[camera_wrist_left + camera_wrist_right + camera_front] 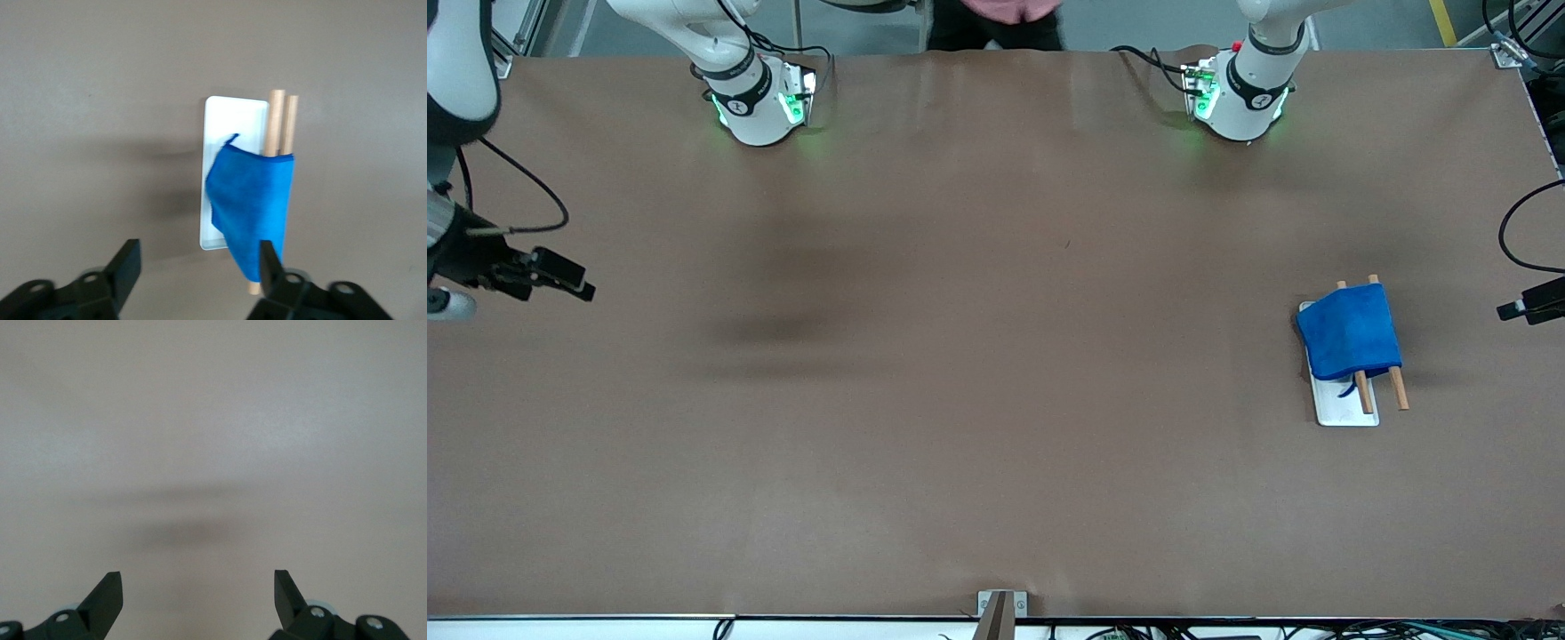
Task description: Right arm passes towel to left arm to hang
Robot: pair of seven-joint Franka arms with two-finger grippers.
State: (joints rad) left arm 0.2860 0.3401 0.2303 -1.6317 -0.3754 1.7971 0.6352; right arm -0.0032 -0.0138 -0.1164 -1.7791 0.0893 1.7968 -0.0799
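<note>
The blue towel (1350, 332) hangs draped over two wooden dowels (1399, 388) of a small rack with a white base plate (1347, 409), at the left arm's end of the table. It also shows in the left wrist view (257, 200), over the dowels (277, 120) and the plate (230, 117). My left gripper (1510, 309) is open and empty, up over the table's edge at that end, apart from the towel; its own view shows it too (200, 257). My right gripper (569, 274) is open and empty over the right arm's end, with only bare table in its view (198, 580).
The brown tabletop (978, 373) fills the view. A person in pink (1009, 9) stands between the two arm bases. A small metal bracket (1000, 609) sits at the table's edge nearest the front camera. A black cable (1516, 231) loops beside the left gripper.
</note>
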